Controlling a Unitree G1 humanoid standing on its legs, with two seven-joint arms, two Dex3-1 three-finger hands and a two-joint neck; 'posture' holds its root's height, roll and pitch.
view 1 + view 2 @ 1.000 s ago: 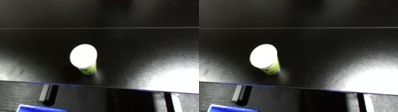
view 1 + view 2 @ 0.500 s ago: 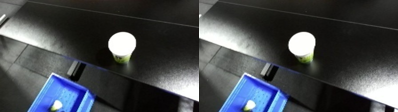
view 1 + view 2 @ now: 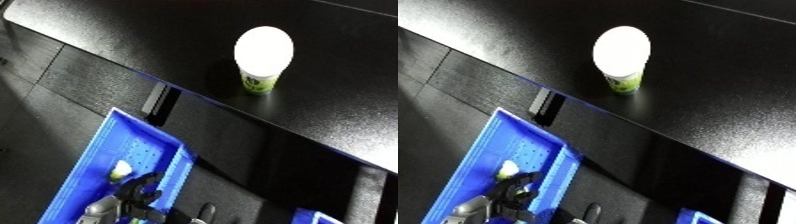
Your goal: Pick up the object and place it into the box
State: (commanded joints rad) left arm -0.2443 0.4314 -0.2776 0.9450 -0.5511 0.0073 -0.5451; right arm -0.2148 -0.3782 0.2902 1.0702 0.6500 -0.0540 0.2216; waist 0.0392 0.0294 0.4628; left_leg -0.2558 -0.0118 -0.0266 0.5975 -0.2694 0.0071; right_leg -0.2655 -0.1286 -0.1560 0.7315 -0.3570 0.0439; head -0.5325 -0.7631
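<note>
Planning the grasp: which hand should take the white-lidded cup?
Left, probably. The left hand shows low over the blue bin; the right hand is out of view. The cup stands apart on the black table.

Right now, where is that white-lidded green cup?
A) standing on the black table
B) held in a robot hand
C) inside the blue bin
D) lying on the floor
A: the cup stands upright on the black table, apart from the blue bin below the table's edge.
</note>
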